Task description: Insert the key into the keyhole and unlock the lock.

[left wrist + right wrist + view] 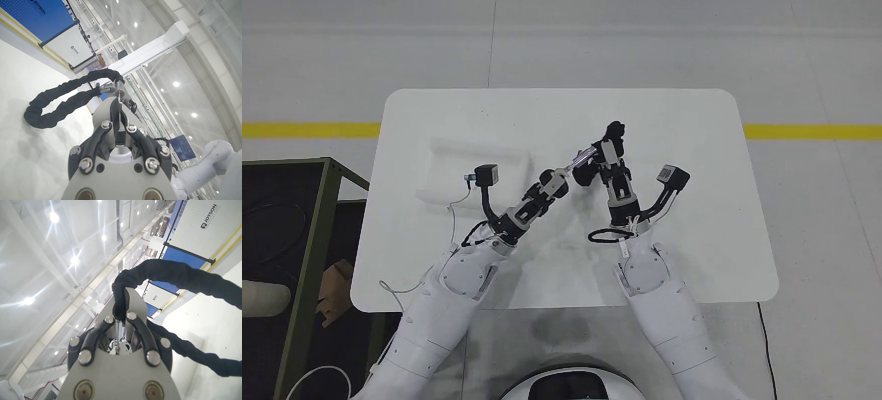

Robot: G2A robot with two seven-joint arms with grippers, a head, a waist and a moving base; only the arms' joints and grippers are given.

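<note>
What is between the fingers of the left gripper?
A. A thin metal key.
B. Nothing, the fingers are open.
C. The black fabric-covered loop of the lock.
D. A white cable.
A: the left gripper is shut on a thin metal key whose tip meets the lock's metal cylinder; the black fabric-covered loop sits in the right gripper.

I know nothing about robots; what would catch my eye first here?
Two grippers meet above the middle of the white table. The right gripper is shut on a black fabric-sleeved cable lock. The left gripper pinches a thin silver metal key, its tip at the face of the lock's silver cylinder.
</note>
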